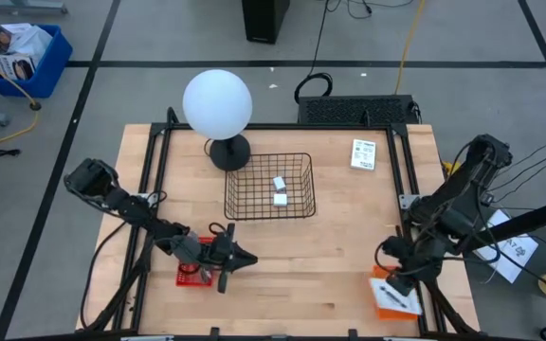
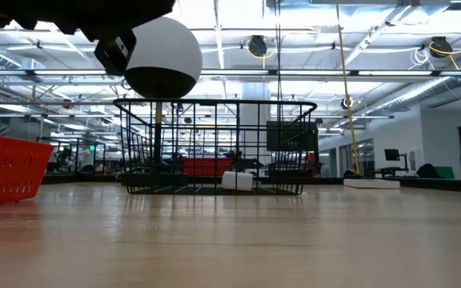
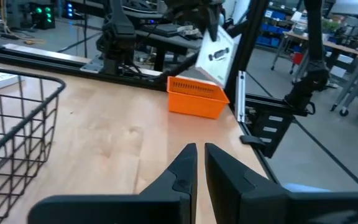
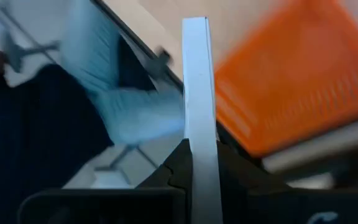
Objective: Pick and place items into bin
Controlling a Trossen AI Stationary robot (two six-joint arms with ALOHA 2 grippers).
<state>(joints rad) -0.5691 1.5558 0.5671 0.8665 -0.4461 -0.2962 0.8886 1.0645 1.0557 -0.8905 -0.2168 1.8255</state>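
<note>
**Right tool carries a packet; the basket lies toward ten o'clock**

The right tool [image 4: 194,155] is clamped on a flat white packet [image 4: 196,81], which stands edge-on between its two dark fingers in the right wrist view. In the high view this right tool [image 1: 401,280] hangs over the orange tray [image 1: 391,301] at the surface's five o'clock corner, and the left wrist view shows the same packet [image 3: 216,55] lifted above that orange tray [image 3: 194,98].

The move ahead turns on one bearing. The black wire basket [image 1: 269,186], which I take to be the bin, sits near the middle of the surface, toward ten o'clock from the right tool and well apart from it. The packet's long axis runs out from the fingers, so it should probably go in flat side down over the rim.

Two small white blocks [image 1: 279,189] already lie inside the basket. A second printed packet [image 1: 363,153] lies flat at about one o'clock on the surface, just beside the basket's right side; the right arm is the nearer one to it.

The left tool [image 1: 245,258], fingers together and holding nothing, waits at seven o'clock beside a red tray [image 1: 190,276]. A white globe lamp [image 1: 217,102] stands at the basket's eleven o'clock.
</note>
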